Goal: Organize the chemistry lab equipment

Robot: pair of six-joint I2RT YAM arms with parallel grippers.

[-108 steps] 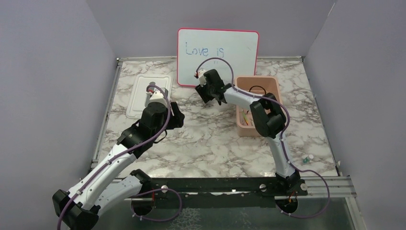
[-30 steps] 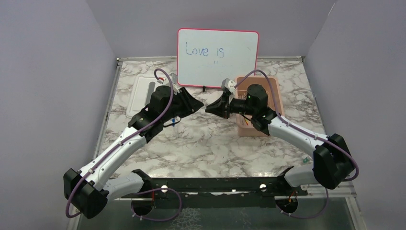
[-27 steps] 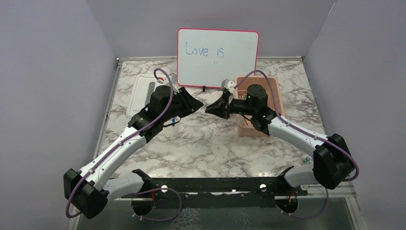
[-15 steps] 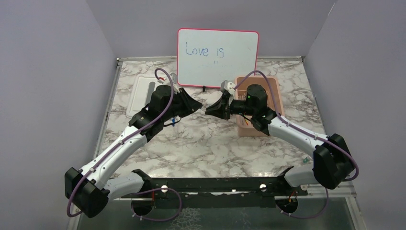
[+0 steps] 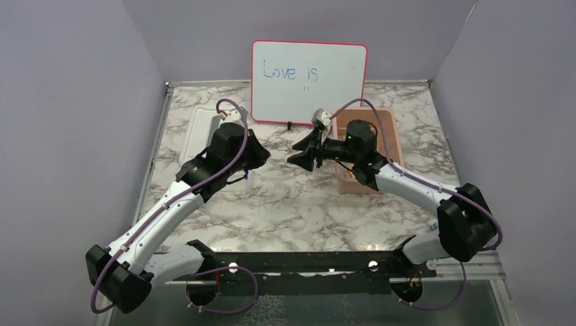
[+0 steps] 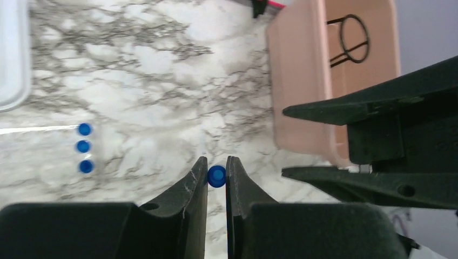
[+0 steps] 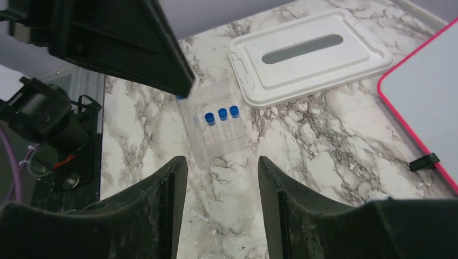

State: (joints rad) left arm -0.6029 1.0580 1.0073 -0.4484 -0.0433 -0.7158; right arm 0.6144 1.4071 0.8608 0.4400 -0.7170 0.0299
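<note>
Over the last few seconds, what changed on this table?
The left pincer drew back leftward from the right pincer, shut on a blue-capped tube. The right pincer stands open. The whiteboard, tub and lid stayed put.

Whiteboard (image 5: 309, 81) stands at far edge, ctr. Tub (image 5: 392, 136) sits just R of it, on the far-right quarter of desk. Wire ring (image 6: 354, 39) lies in tub, at its far end. Lid (image 7: 310, 54) lies flat near far-left corner. Tube holder (image 7: 219, 132) sits just fwd of lid, w/ 3 tubes (image 7: 219, 113) side by side in it. 4th tube (image 6: 216, 176) is betw. left gripper (image 6: 216, 181) fingers, above desk ctr, betw. holder and tub.
</note>
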